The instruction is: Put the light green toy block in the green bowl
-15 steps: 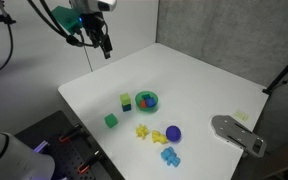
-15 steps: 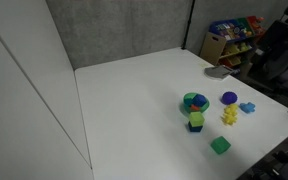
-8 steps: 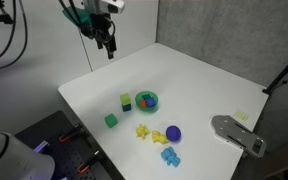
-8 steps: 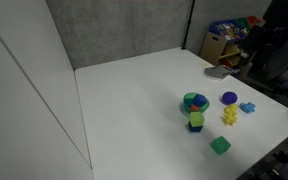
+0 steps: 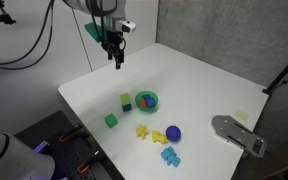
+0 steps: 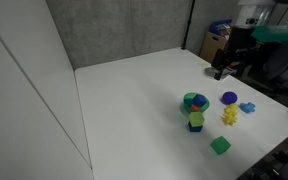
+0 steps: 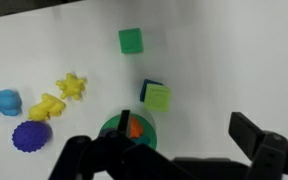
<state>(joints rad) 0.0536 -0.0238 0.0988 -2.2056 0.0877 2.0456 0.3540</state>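
Observation:
The light green toy block (image 5: 126, 99) sits on top of a small blue block (image 7: 149, 88), just beside the green bowl (image 5: 148, 101). The block also shows in an exterior view (image 6: 196, 118) and in the wrist view (image 7: 159, 98). The bowl (image 6: 194, 101) holds small coloured pieces; in the wrist view (image 7: 112, 127) my fingers partly hide it. My gripper (image 5: 117, 58) is open and empty, high above the table behind the toys. It also shows in an exterior view (image 6: 222, 69) and in the wrist view (image 7: 174, 140).
A deeper green cube (image 5: 111, 121) lies apart at the front. Two yellow toys (image 5: 142, 130), a purple ball (image 5: 173, 132) and a blue toy (image 5: 169, 156) lie near the bowl. A grey flat object (image 5: 238, 133) rests at the white table's (image 5: 204, 80) edge.
My arm has come down a little over the table, closer to the toys. The toys have not moved.

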